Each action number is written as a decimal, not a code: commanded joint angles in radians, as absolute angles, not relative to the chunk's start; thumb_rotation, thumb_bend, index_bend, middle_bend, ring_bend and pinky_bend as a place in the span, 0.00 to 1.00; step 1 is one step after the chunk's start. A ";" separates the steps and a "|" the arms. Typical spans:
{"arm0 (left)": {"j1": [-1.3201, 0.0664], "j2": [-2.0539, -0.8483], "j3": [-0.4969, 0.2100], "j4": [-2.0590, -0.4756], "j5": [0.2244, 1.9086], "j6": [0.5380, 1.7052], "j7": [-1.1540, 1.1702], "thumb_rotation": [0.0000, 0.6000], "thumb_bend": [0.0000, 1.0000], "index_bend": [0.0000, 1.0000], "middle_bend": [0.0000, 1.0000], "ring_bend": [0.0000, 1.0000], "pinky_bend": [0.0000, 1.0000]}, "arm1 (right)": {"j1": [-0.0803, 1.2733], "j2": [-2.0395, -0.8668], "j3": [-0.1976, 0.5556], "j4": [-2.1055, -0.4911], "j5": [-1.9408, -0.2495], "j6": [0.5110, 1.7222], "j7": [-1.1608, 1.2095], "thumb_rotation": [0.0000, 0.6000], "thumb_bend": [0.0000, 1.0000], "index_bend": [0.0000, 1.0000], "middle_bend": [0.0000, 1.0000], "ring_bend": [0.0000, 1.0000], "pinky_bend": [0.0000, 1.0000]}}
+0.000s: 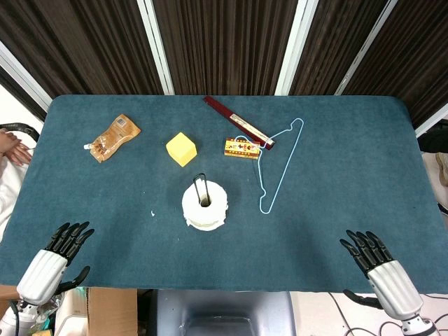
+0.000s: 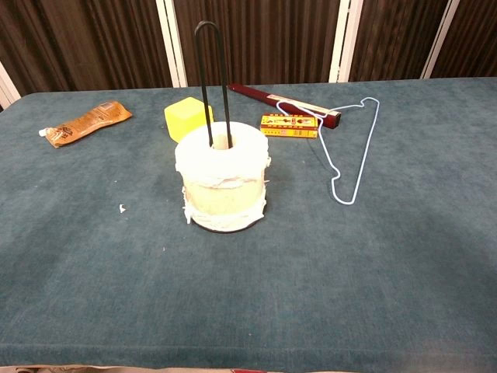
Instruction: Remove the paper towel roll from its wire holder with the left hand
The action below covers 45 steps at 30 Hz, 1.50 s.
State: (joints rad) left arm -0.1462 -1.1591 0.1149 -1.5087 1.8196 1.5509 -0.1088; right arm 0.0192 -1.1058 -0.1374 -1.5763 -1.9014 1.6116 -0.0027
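Note:
A white paper towel roll stands upright near the middle of the blue table, threaded on a dark wire holder whose tall loop rises out of the roll's core. My left hand lies at the table's near left edge, fingers spread and empty, well to the left of the roll. My right hand lies at the near right edge, fingers also spread and empty. Neither hand shows in the chest view.
Behind the roll sit a yellow block, a brown pouch at far left, a small printed box, a dark red stick and a light blue wire hanger. A person's hand shows at the left edge.

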 commanded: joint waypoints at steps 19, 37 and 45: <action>-0.472 -1.471 -0.008 -1.379 1.673 1.255 -0.986 1.00 0.33 0.00 0.00 0.00 0.00 | 0.052 -1.128 -0.127 -1.610 -1.873 1.532 -0.047 1.00 0.05 0.00 0.00 0.00 0.00; -0.571 -1.831 -0.192 -1.269 1.374 1.102 -0.648 1.00 0.33 0.00 0.00 0.00 0.00 | 0.066 -1.120 -0.128 -1.634 -1.850 1.504 -0.043 1.00 0.05 0.00 0.00 0.00 0.00; -0.609 -1.891 -0.247 -1.298 1.293 1.052 -0.547 1.00 0.33 0.00 0.00 0.00 0.01 | 0.063 -1.110 -0.129 -1.630 -1.854 1.521 -0.020 1.00 0.05 0.00 0.00 0.00 0.00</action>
